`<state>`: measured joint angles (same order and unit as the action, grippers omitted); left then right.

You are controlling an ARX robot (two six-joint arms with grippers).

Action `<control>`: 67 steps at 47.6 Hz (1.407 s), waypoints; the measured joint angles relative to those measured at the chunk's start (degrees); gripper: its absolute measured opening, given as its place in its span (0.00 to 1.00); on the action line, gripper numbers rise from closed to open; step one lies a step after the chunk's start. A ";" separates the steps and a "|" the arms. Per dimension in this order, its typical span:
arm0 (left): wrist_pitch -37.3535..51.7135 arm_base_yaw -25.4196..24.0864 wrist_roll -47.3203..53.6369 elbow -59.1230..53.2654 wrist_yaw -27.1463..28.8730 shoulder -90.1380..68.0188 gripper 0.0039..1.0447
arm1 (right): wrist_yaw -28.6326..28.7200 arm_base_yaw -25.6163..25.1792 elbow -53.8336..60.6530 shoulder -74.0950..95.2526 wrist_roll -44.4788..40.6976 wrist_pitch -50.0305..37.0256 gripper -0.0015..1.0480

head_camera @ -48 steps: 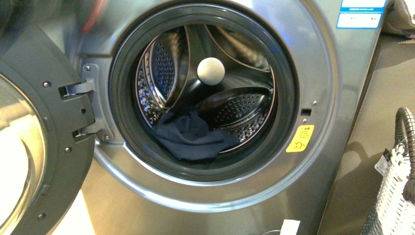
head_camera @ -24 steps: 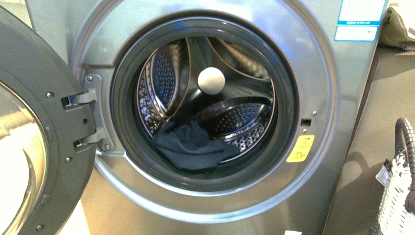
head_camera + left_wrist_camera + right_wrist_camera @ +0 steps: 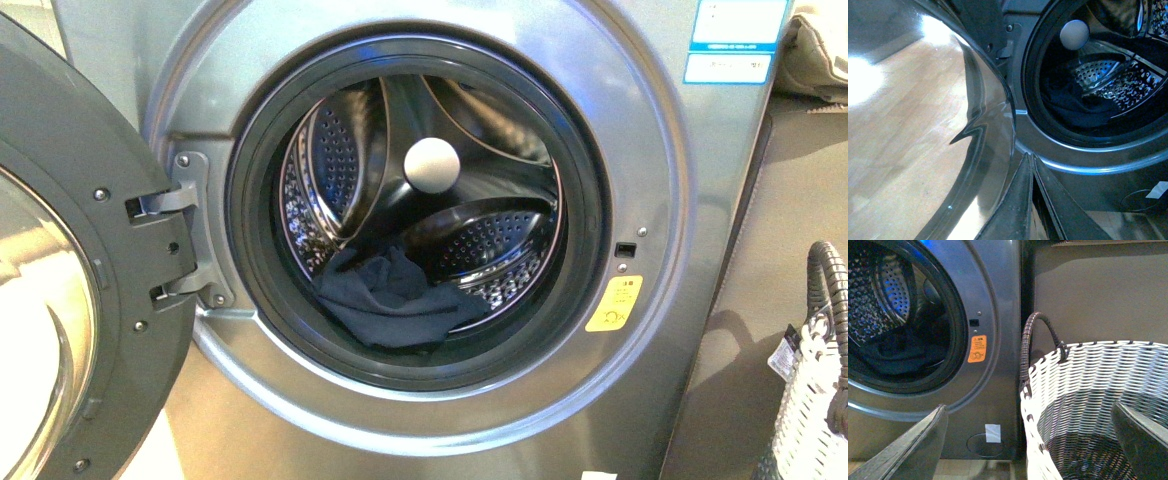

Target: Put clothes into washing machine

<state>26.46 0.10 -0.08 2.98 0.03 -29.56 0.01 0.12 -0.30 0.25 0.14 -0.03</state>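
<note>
Clothes (image 3: 395,300) lie crumpled low in the drum of the washing machine (image 3: 640,130), toward its left, door (image 3: 70,300) swung open at far left. Left gripper (image 3: 1031,172) near the door, fingers pressed together, holding nothing. Right gripper (image 3: 1033,437) spread wide, empty, over the white basket (image 3: 1088,375) on the right.

Left gripper (image 3: 1031,165) has fingers pressed together; right gripper (image 3: 1033,440) spread wide.
</note>
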 joint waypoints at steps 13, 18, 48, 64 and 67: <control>-4.74 0.00 -0.02 -2.49 -0.02 7.76 0.03 | 0.00 0.00 0.00 0.00 0.00 0.00 0.93; -8.24 0.00 -0.02 -2.49 -0.02 11.43 0.03 | 0.00 0.00 0.02 0.00 0.00 0.00 0.93; -26.16 0.00 -0.02 -2.49 -0.02 29.07 0.03 | -0.04 0.00 0.00 0.00 0.00 0.00 0.93; -26.43 0.00 -0.07 -2.49 -0.04 29.33 0.10 | -0.02 0.00 0.00 0.00 0.00 0.00 0.93; -26.43 0.00 -0.07 -2.49 -0.04 29.33 0.20 | -0.04 0.00 0.00 0.00 0.00 0.00 0.93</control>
<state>0.03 0.10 -0.14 0.49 -0.01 -0.23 -0.03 0.12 -0.30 0.25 0.14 -0.03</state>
